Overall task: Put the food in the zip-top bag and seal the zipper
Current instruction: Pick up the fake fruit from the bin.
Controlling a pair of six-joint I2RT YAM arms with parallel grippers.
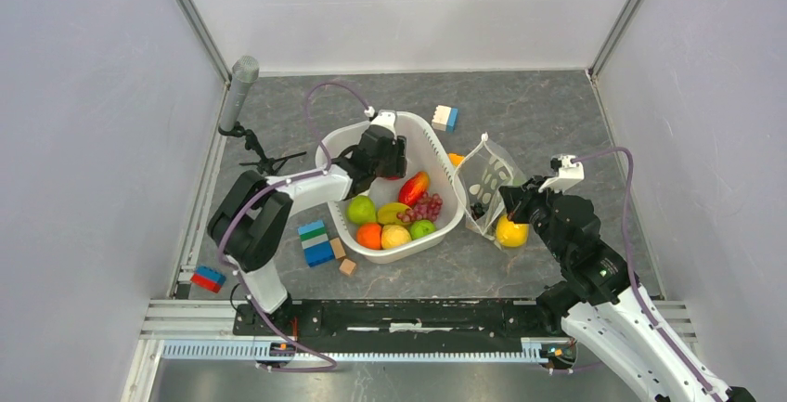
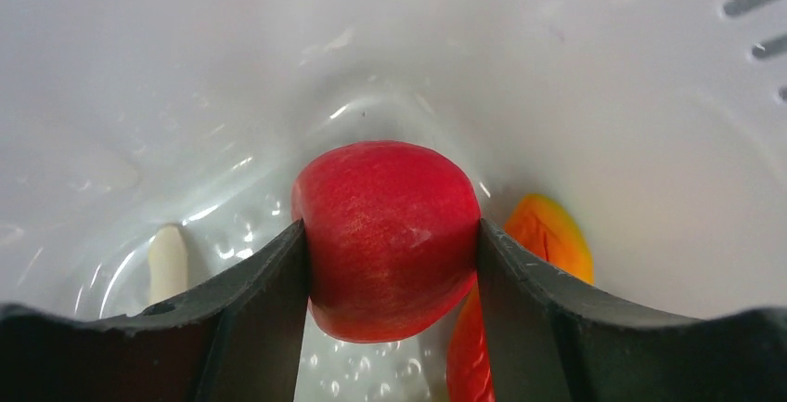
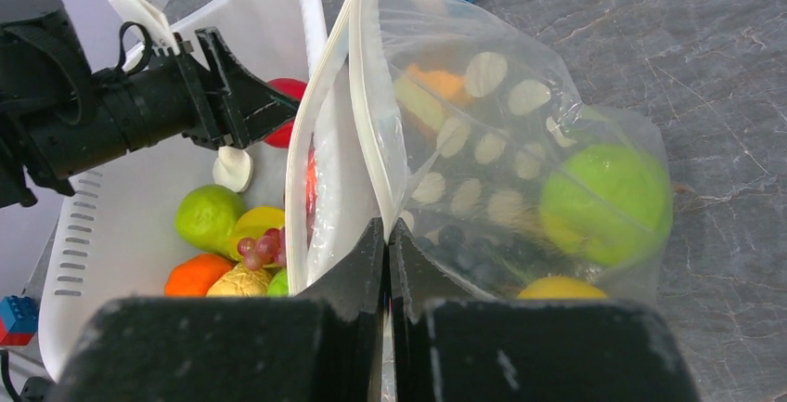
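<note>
Food first: a glossy red toy apple (image 2: pixel 390 207) sits squarely in the left gripper (image 2: pixel 390 244), clamped on both flanks, low inside the white plastic tub (image 2: pixel 278 68). Just beside it, an orange-and-red mango-like fruit (image 2: pixel 548 235) lies on the tub floor. From above, more of the pile waits at the tub's near end, a round green fruit (image 1: pixel 360 209), an orange (image 1: pixel 369 235) and purple grapes (image 1: pixel 426 207) among them.

Over on the right, the clear zip-top bag printed with white dots (image 3: pixel 520 142) sags on the grey marbled counter (image 1: pixel 557 114) just beside the tub, its mouth gaping. The right gripper (image 3: pixel 388 244) is pinched tight on the narrow white zipper strip (image 3: pixel 367 96) at one lip. Already bagged are a green apple (image 3: pixel 608 202) and a yellow lemon (image 3: pixel 557 288), with something orange further back.

Handling call: these fruits look light, hard, round and slick. A hold across the widest part, like this one, looks safest; off-centre, the apple could squirt free. The bag is thin, limp film that will crumple and slide. Its closure strip looks like the only stiff part, so that is the place to grip.

Writing? No brand or label is legible anywhere.
</note>
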